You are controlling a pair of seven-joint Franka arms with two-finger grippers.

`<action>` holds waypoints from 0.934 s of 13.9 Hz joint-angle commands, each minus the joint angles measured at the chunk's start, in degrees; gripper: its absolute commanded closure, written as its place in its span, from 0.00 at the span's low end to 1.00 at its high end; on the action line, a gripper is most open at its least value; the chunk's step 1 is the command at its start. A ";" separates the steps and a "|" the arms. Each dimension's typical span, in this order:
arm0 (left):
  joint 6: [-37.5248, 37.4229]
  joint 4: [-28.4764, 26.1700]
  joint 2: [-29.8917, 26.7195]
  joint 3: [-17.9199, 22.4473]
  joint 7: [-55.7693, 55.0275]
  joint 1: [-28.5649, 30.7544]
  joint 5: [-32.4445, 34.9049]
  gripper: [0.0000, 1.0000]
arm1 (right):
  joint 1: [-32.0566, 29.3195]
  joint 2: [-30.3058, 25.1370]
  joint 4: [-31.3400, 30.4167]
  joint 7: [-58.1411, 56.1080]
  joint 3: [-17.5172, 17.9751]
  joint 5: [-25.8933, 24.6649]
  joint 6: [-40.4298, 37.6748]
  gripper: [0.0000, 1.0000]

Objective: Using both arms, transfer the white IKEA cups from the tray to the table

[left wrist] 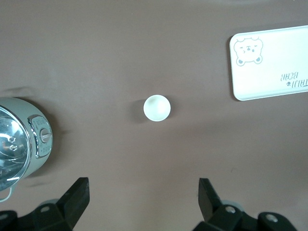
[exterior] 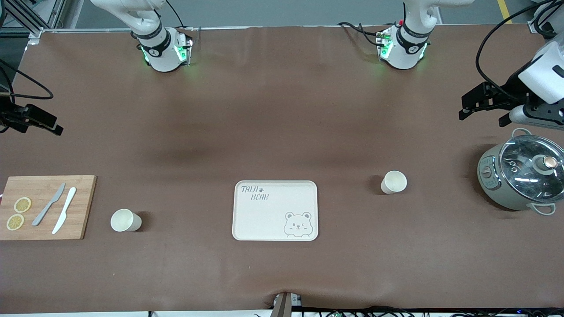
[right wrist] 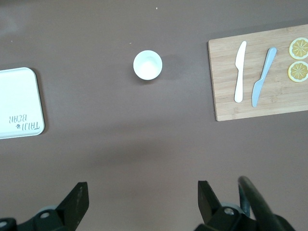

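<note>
Both cups (exterior: pixel 125 220) (exterior: pixel 393 182) stood on the table (exterior: pixel 282 132), the tray (exterior: pixel 275 210) empty. The left pincer (left wrist: pixel 143 199) and right pincer (right wrist: pixel 143 199) hung released; retreating without touching the cups seemed wise.

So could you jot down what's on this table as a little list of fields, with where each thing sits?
tray: mid-table, nothing on it
cup one: upright on the table, between tray and pot
cup two: upright on the table, between tray and board
pot: glass lid on, at the left arm's end
cutting board: at the right arm's end, carries two knives and two lemon slices
left gripper: fingers open, holding nothing
right gripper: fingers open, holding nothing
</note>
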 commanded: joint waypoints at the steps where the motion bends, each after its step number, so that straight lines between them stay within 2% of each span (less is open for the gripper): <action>1: -1.12 0.85 0.24 -0.45 -0.84 0.05 1.31 0.00 | 0.63 -1.84 -1.93 1.05 -0.13 -0.98 0.82 0.00; 5: -0.77 0.85 1.30 -0.10 0.30 0.49 1.57 0.00 | 0.63 -1.84 -2.02 0.97 -0.13 -0.98 0.82 0.00; 8: -0.41 0.76 2.00 -0.71 0.74 -0.04 6.93 0.00 | 0.63 -1.84 -1.93 1.05 -0.13 -0.98 0.91 0.00; 13: 1.08 0.85 2.80 -0.80 0.74 -0.56 7.37 0.00 | 0.63 -1.84 -1.93 1.05 -0.13 -0.98 1.00 0.00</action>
